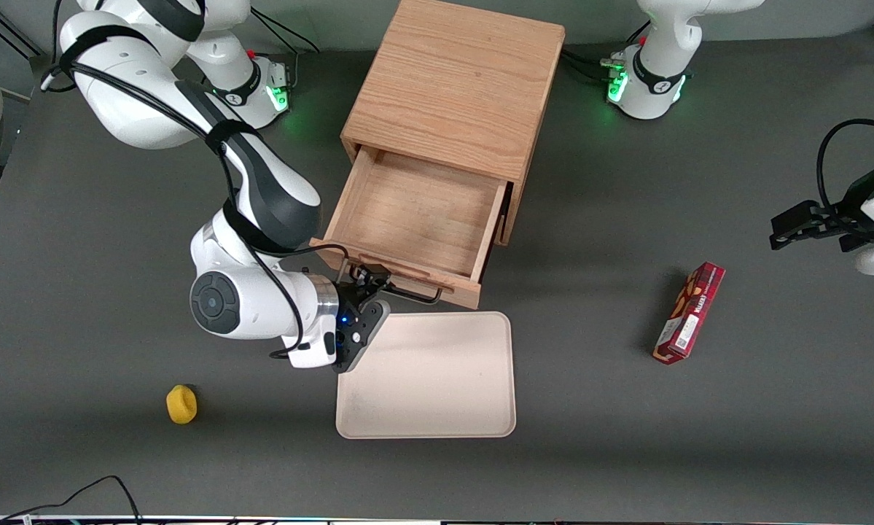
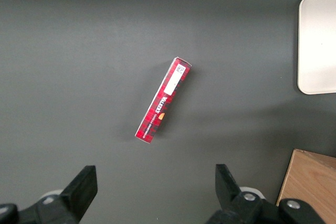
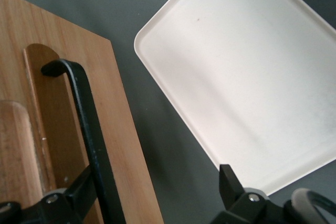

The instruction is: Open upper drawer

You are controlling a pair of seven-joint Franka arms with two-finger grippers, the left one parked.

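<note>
With the upper drawer [image 1: 415,219] standing out, we are parting our gripper [image 1: 373,281] wide around its handle [image 3: 86,129], retreating next.

Upper drawer [image 1: 415,219] pulled well out of your wooden cabinet [image 1: 455,84], right gripper [image 1: 373,286] at its black handle [image 1: 415,293], beige tray [image 1: 428,375] just in front on the counter [image 1: 597,437], yellow object [image 1: 181,404] toward the working arm's end, red box [image 1: 689,312] toward the parked arm's.

Dark grey matte tabletop [image 1: 626,452], evenly lit

drawer [image 1: 415,219] light oak | handle [image 3: 89,129] black | tray [image 1: 429,375] cream | box [image 1: 689,312] red
</note>
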